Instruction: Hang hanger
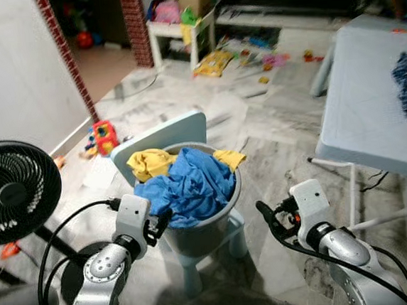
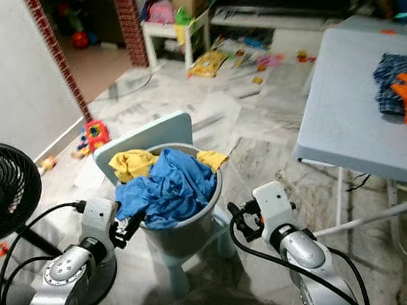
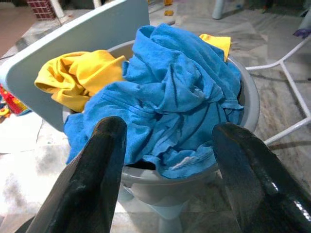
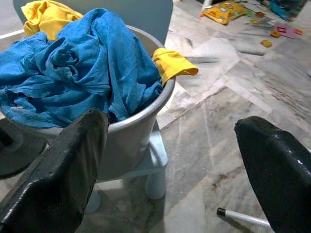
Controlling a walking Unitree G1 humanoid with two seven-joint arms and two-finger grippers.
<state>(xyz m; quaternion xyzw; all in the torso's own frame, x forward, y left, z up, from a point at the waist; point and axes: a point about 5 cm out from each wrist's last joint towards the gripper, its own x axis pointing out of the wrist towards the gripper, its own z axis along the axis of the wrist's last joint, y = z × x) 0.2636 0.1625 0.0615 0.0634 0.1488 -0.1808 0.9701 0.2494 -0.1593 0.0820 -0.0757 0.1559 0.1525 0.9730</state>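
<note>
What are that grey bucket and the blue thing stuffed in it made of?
The grey bucket looks like moulded plastic: smooth, matte wall with a rolled rim. The blue garment seems soft woven or knit cloth, probably cotton, judging by its dull surface and crumpled folds.

Blue shirt point(image 1: 192, 182), yellow garment point(image 1: 151, 162), grey basket point(image 1: 207, 231), pale blue chair point(image 1: 161, 138), black fan point(image 1: 11, 191)
</note>
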